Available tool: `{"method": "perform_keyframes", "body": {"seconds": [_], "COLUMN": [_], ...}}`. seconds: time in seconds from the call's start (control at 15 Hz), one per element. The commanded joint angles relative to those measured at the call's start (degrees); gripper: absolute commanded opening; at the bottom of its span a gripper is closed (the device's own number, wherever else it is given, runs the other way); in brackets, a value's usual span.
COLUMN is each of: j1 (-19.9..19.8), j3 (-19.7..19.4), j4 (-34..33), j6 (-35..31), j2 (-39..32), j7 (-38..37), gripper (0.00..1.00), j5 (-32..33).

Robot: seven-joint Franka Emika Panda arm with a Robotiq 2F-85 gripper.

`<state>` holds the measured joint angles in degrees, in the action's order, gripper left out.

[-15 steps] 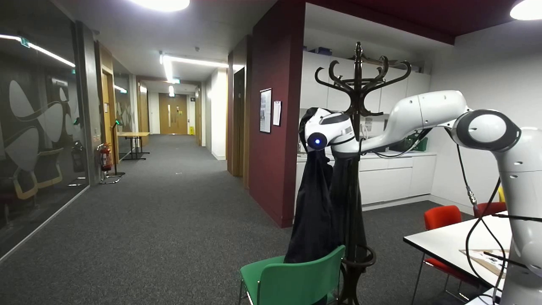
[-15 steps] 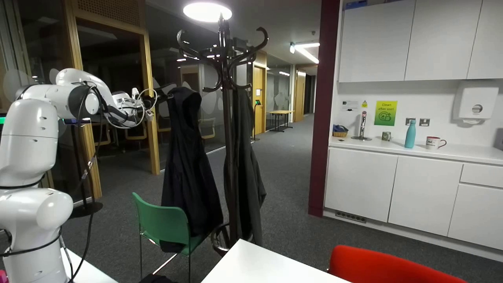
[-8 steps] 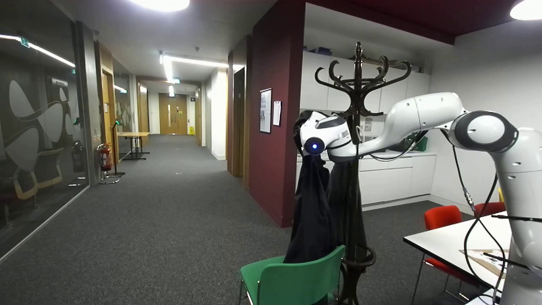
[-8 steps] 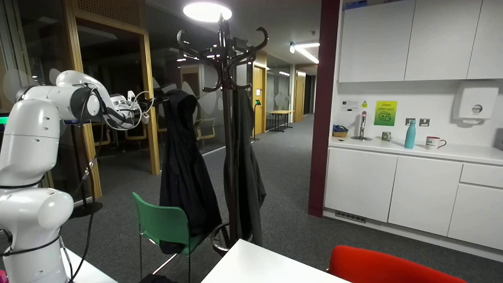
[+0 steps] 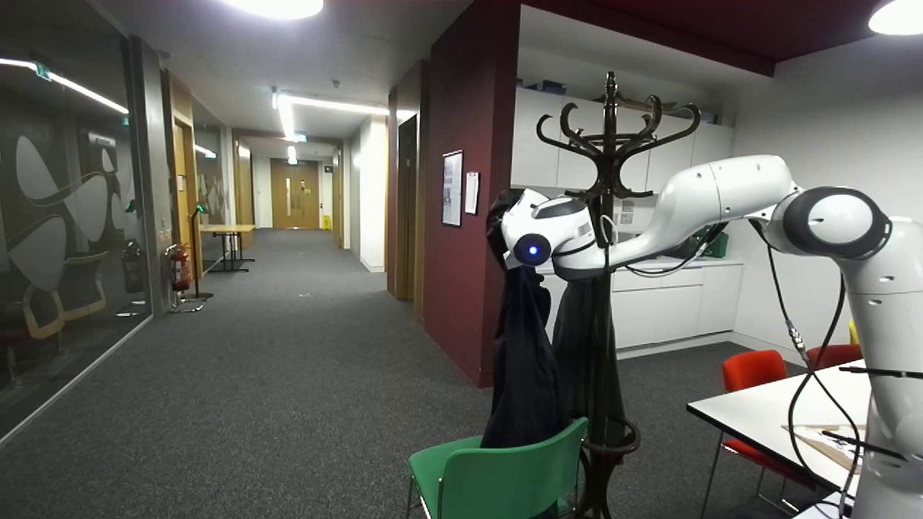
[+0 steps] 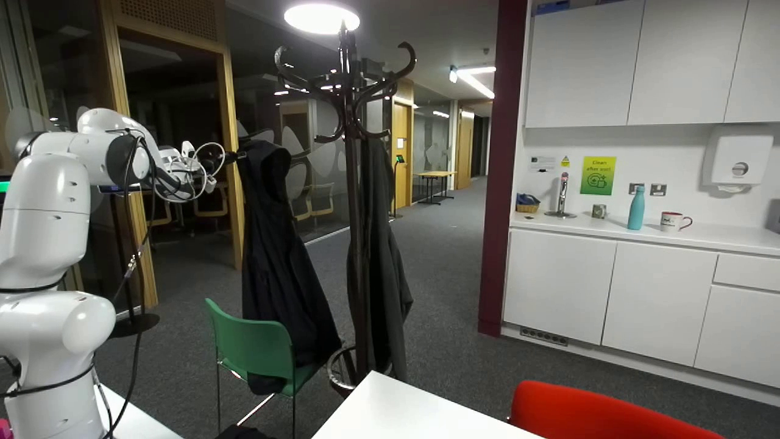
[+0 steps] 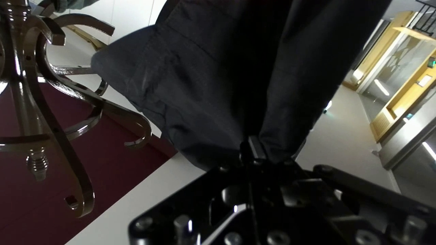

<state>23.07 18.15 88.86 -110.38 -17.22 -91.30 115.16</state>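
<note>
Black jacket (image 6: 274, 262), clenched by its top end in my gripper (image 6: 239, 156), jaws tight on the cloth. Left to right in an exterior view: my white arm (image 6: 46, 207) first, then the jacket, long axis nearly upright but tilted, top end toward me, hem slanting down to the right by the seat of a green chair (image 6: 253, 347) (can't tell if it touches). Then the coat stand (image 6: 348, 110) just beside it, grey coat (image 6: 390, 274) hanging there, and way over right a teal bottle (image 6: 636, 210) and a mug (image 6: 672, 221), which no further view shows. A red fire extinguisher (image 5: 180, 268) only turns up in an exterior view where my wrist (image 5: 551, 225) pretty much blocks the grip. Wrist view's the good one for that: fabric bunched right at my fingertips (image 7: 256, 147), plus the stand's curly hooks (image 7: 56, 131) up close.
</note>
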Motion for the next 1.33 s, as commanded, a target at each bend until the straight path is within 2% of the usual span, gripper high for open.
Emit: {"method": "perform_keyframes", "body": {"seconds": [0.0,0.27,0.47,1.13,1.27], "j1": [0.43,0.25,-0.06,-0.26,-0.60], "j3": [1.10,2.31,2.93,3.81,3.64], "j4": [3.58,6.25,7.48,9.19,10.01], "j6": [0.22,-0.35,-0.74,-6.36,-9.38], "j2": [4.96,7.95,9.81,16.83,18.78], "j7": [1.11,0.49,0.24,1.64,2.40], "gripper": [0.00,0.00,0.00,0.00,0.00], "j5": [-2.00,-4.47,-9.02,-31.77,-37.20]}}
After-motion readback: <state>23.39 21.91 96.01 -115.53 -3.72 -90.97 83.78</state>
